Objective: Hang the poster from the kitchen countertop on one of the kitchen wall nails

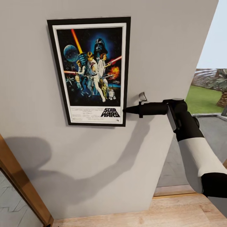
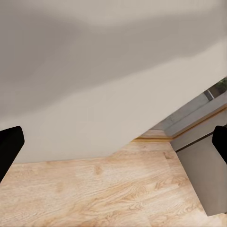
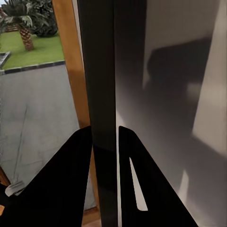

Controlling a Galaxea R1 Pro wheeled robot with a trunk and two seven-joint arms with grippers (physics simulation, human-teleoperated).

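The right gripper (image 1: 126, 110) pinches the poster (image 1: 91, 71) by its lower right frame edge, flat against the wall (image 1: 164, 47). Best to let go gently and draw straight back. The left gripper (image 2: 113, 142) is spread wide, holding nothing.

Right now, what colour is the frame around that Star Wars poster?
Black, with a white border inside it; the poster shows best in the head view.

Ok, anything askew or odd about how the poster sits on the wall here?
The poster sits slightly tilted against the wall, its top leaning left in the head view. The right gripper is clamped on the frame's lower right edge; the right wrist view shows the dark edge between both fingers. No damage is visible.
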